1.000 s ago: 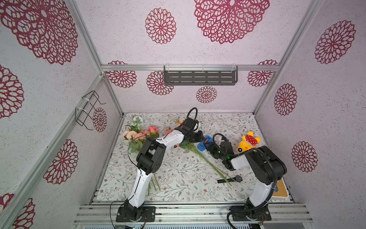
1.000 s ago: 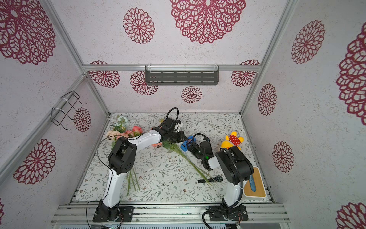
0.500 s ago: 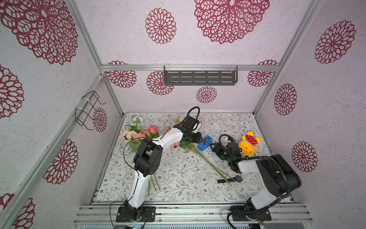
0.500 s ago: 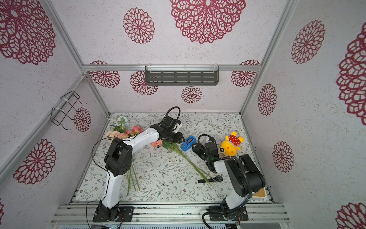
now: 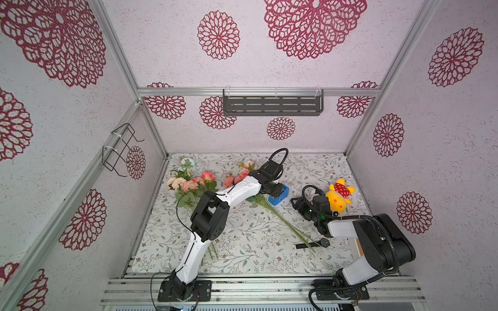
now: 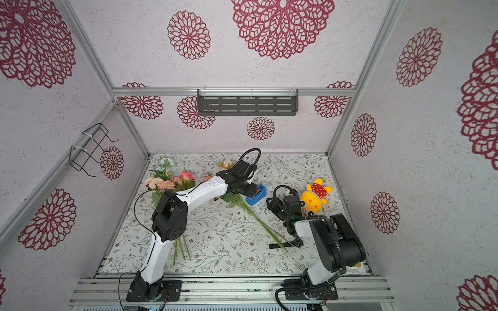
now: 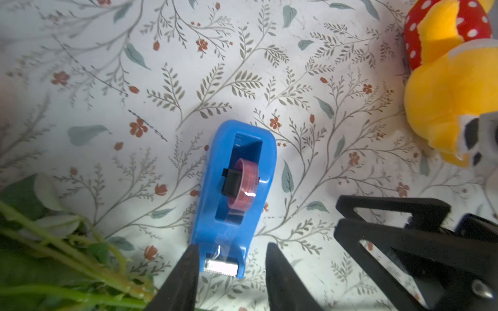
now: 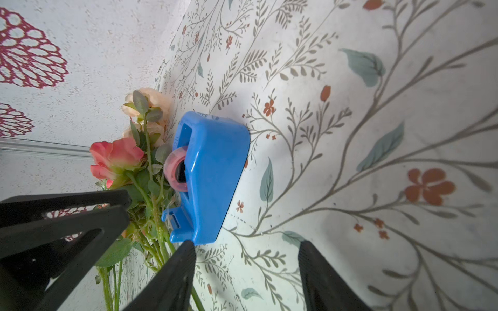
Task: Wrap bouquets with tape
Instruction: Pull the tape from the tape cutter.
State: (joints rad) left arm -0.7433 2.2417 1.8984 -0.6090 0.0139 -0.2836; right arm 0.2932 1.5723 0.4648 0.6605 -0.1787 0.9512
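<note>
Tape pickup is the step in hand, as I judge it. On the table (image 5: 242, 242), the blue dispenser (image 5: 279, 194) stands a little toward 1 o'clock from the centre, with the tape (image 7: 242, 185) inside it. The left gripper (image 7: 231, 246) has its jaws spread on both sides of the cutter end and is pinching nothing. The right gripper (image 8: 246, 243) stands at 3 o'clock from the dispenser, jaws wide apart and empty.

One bouquet (image 5: 237, 179) has blooms at 11 o'clock and stems running toward 5 o'clock, just beside the dispenser. The second bouquet (image 5: 188, 183) lies at 10 o'clock. I see no tape on the stems yet.

The next move, I think, calls for closing on the free tape end while the other claw holds the dispenser down; otherwise the light box may follow the pull.
</note>
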